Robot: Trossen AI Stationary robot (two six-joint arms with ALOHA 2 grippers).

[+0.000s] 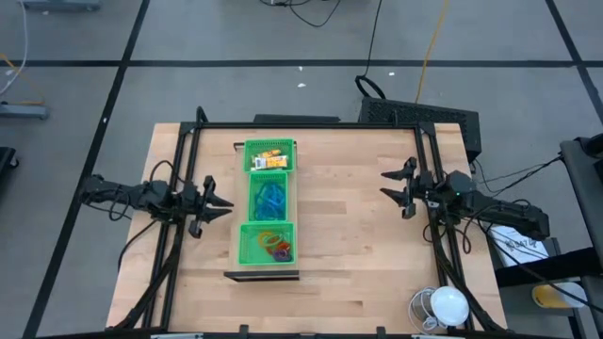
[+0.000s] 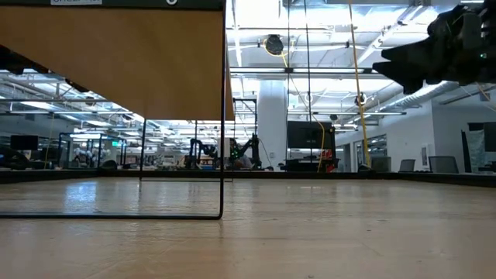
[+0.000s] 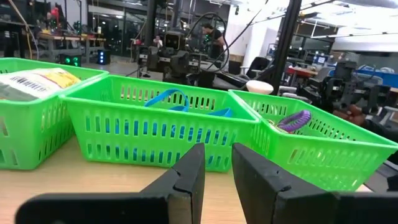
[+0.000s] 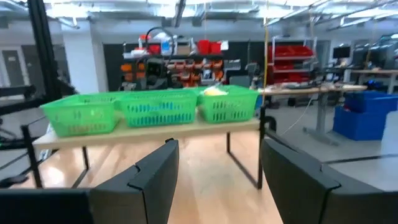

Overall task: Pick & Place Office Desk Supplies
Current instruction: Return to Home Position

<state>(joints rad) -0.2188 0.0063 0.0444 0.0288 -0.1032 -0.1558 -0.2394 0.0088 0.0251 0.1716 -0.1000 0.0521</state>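
Note:
A row of three separate green baskets stands on a raised wooden shelf in the middle of the table. The far basket holds yellow and orange pieces [image 1: 270, 155]. The middle one holds blue loops [image 1: 271, 198], and the near one holds purple and orange-red loops [image 1: 275, 245]. My left gripper [image 1: 224, 200] hovers just left of the baskets, open by a narrow gap [image 3: 217, 152] and facing the middle basket [image 3: 155, 124]. My right gripper [image 1: 386, 185] hangs well right of the baskets [image 4: 155, 106], partly open [image 4: 217, 146]. Neither touches anything.
The shelf [image 4: 149, 132] stands on thin black legs [image 2: 222, 155], with bare tabletop beneath it. Black frame rails [image 1: 179, 188] run along both sides of the table. A white round object [image 1: 445, 306] sits at the near right corner. Bare wood [image 1: 339, 217] lies between baskets and right gripper.

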